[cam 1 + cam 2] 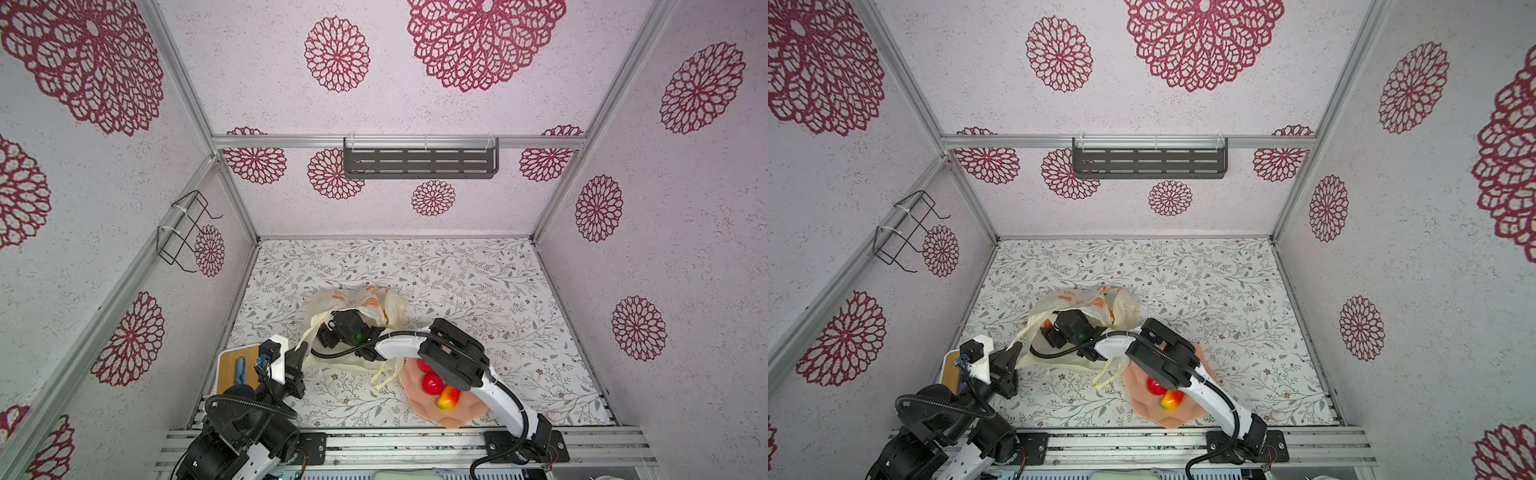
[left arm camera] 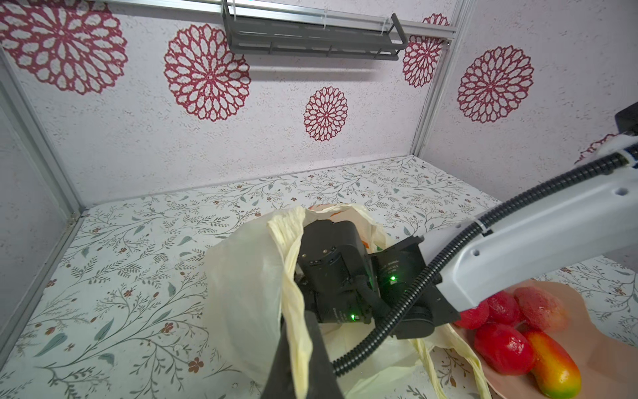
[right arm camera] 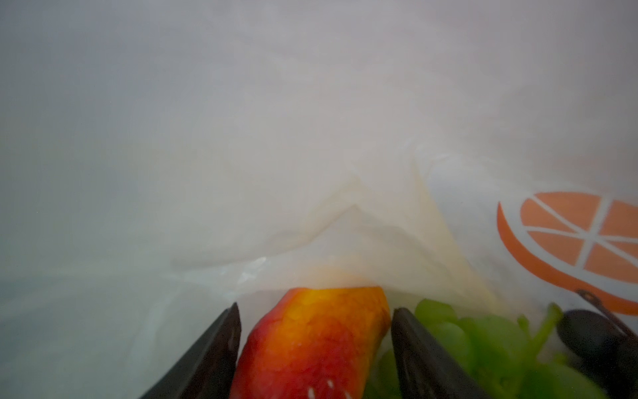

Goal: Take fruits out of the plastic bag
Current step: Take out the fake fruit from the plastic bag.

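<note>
Pink bowl point(image 1: 469, 411): fruits point(image 1: 432, 383) already out, contained; left gripper point(image 2: 298, 324): clenched on handle point(image 2: 291, 276) of plastic bag point(image 1: 353, 297), thin, limp; inside bag, mango point(image 3: 310, 345) straddled by right gripper point(image 3: 316, 309), clamping not determinable; mango judged light, rigid, slippery; midsection pinch advised; green grapes point(image 3: 483, 331) alongside.

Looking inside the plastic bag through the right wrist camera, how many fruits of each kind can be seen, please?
Red-yellow mango: 1
Green grape bunch: 1
Dark grape bunch, partly in view: 1
Total seen in the plastic bag: 3
</note>
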